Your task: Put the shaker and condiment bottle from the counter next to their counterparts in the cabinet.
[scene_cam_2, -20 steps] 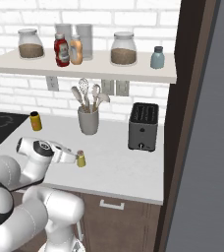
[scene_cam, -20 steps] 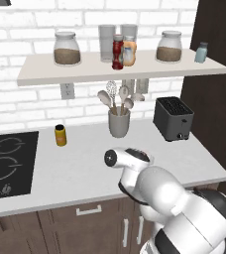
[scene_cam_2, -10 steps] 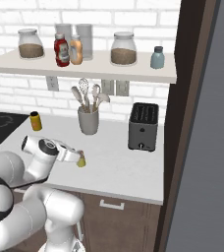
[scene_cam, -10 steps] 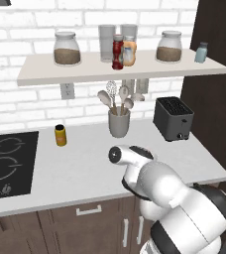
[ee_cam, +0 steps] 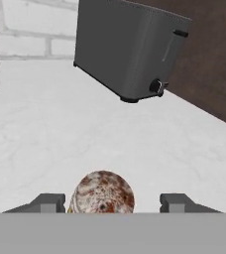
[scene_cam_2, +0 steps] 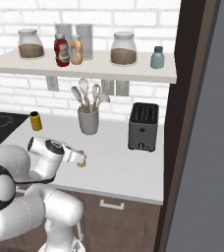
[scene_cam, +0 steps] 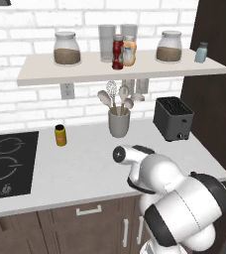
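Two dark fingertips (ee_cam: 48,202) stand either side of the shaker (ee_cam: 101,193) in the hand view, with a gap showing between each tip and its speckled top, so the pincer (ee_cam: 112,203) is part-open around it and not yet touching on either side. The arm is folded low over the counter (scene_cam: 85,168), its white elbow bulking at the front edge and the hand reaching forward and down, nearly level with the counter top. In the right base view the shaker (scene_cam_2: 81,162) stands upright on the counter just at the tip of the pincer (scene_cam_2: 79,158), in front of the utensil crock (scene_cam_2: 89,120) and left of the toaster (scene_cam_2: 143,127).

No writing can be read; the red bottle (scene_cam: 117,51) on the shelf (scene_cam: 110,72) has a white label too small to make out, as has the orange bottle (scene_cam: 129,53) touching it. The blue shaker (scene_cam: 200,52) stands at the shelf's right end.

Since a second ago the hand has moved forward to the shaker and the jaws have narrowed. Nothing else has shifted; the yellow jar (scene_cam: 60,135) stands where it did.
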Motion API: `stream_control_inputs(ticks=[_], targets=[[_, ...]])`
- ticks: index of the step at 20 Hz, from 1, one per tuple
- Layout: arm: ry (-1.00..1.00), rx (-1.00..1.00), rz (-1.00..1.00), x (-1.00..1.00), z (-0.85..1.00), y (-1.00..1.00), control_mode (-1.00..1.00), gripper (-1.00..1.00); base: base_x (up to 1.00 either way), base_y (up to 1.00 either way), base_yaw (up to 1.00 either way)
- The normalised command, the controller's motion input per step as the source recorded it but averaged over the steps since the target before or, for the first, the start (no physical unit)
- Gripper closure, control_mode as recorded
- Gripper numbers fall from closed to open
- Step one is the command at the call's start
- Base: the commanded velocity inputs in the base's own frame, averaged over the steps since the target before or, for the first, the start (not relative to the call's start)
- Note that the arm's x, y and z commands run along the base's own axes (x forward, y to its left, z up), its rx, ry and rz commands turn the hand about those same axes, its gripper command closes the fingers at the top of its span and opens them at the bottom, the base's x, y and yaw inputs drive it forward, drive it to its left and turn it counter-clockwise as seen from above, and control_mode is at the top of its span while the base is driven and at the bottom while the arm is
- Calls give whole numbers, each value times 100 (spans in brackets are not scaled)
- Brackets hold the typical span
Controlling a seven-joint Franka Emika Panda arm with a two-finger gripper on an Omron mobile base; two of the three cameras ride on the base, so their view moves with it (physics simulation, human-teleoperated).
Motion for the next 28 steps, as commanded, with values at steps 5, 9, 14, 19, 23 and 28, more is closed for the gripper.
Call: stream_control_inputs(ticks=[5, 9, 14, 19, 23, 28], targets=[[0, 1, 3, 0, -25, -21, -100, 100, 0, 0, 0], [0, 1, 3, 3, 2, -14, -100, 100, 0, 0, 0], [0, 0, 0, 0, 37, 0, -100, 100, 0, 0, 0], [0, -2, 0, 3, 70, 0, -100, 100, 0, 0, 0], [6, -1, 0, 4, 82, 0, -100, 100, 0, 0, 0], [2, 0, -1, -8, 95, 0, -100, 100, 0, 0, 0]])
